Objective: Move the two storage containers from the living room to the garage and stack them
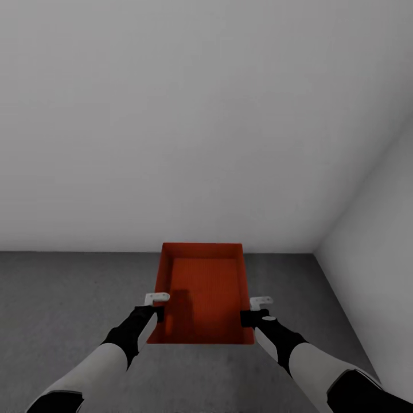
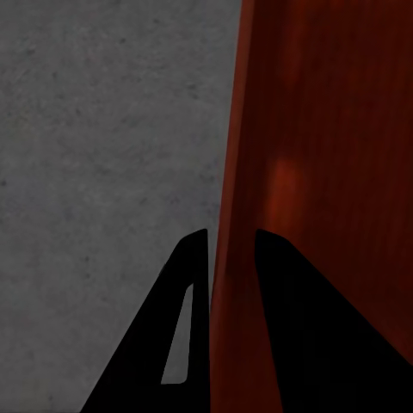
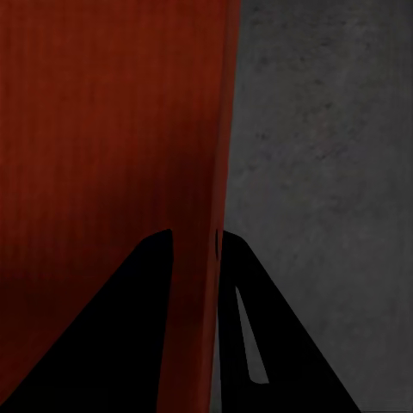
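Note:
One orange-red storage container (image 1: 202, 287) hangs in front of me over the dark grey floor (image 1: 69, 298) of the garage, open side up. My left gripper (image 1: 156, 307) is shut on its left wall and my right gripper (image 1: 252, 310) on its right wall. In the left wrist view the thin red wall (image 2: 228, 258) runs between the two black fingers (image 2: 185, 292). The right wrist view shows the same grip, with the wall (image 3: 206, 258) pinched between the black fingers (image 3: 237, 292). The container's inside is bare.
A plain pale grey wall (image 1: 172, 115) stands straight ahead. A second grey wall (image 1: 378, 229) closes the right side, and the two meet in a corner at the floor on the right. Floor stretches to the left of the container.

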You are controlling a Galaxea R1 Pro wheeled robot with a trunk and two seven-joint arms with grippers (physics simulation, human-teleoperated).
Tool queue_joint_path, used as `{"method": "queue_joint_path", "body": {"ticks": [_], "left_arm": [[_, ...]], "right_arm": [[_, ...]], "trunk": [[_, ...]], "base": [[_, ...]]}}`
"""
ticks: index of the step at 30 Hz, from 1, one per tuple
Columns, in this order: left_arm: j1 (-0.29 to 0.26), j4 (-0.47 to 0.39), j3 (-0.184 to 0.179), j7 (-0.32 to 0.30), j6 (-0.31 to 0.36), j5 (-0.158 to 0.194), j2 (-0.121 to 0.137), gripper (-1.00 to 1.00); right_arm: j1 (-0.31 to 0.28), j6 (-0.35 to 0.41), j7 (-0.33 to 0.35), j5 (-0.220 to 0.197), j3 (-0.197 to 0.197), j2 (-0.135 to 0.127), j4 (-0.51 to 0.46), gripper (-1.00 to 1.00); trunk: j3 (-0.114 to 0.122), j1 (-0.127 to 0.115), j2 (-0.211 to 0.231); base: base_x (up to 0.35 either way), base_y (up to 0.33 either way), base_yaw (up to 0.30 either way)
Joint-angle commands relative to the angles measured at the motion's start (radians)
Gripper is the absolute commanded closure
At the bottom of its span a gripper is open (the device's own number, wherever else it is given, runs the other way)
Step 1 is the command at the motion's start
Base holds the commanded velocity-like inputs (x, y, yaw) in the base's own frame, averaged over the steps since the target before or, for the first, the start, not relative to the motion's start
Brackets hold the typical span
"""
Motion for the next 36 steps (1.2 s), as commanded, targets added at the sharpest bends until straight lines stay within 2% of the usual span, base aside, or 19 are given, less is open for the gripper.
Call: {"method": "queue_joint_path", "body": {"ticks": [1, 8, 18, 36], "left_arm": [[-0.001, -0.014, -0.004, 0.006, 0.001, 0.018, 0.011, 1.00], [-0.001, -0.014, -0.004, 0.006, 0.001, 0.018, 0.010, 1.00], [-0.001, -0.012, -0.004, 0.007, 0.001, 0.018, 0.010, 1.00], [-0.001, -0.012, -0.004, 0.007, 0.001, 0.018, 0.011, 1.00]], "right_arm": [[0.000, 0.006, -0.005, -0.031, 0.008, -0.019, 0.066, 1.00], [0.000, 0.005, -0.005, -0.031, 0.008, -0.019, 0.066, 1.00], [0.000, 0.006, -0.006, -0.030, 0.008, -0.019, 0.066, 1.00], [0.000, 0.006, -0.007, -0.031, 0.008, -0.019, 0.066, 1.00]], "trunk": [[-0.003, 0.000, -0.001], [-0.012, 0.000, -0.001], [-0.045, 0.038, -0.071], [-0.129, 0.107, -0.197]], "base": [[0.000, 0.000, 0.000], [0.000, 0.000, 0.000], [0.000, 0.000, 0.000], [0.000, 0.000, 0.000]]}}
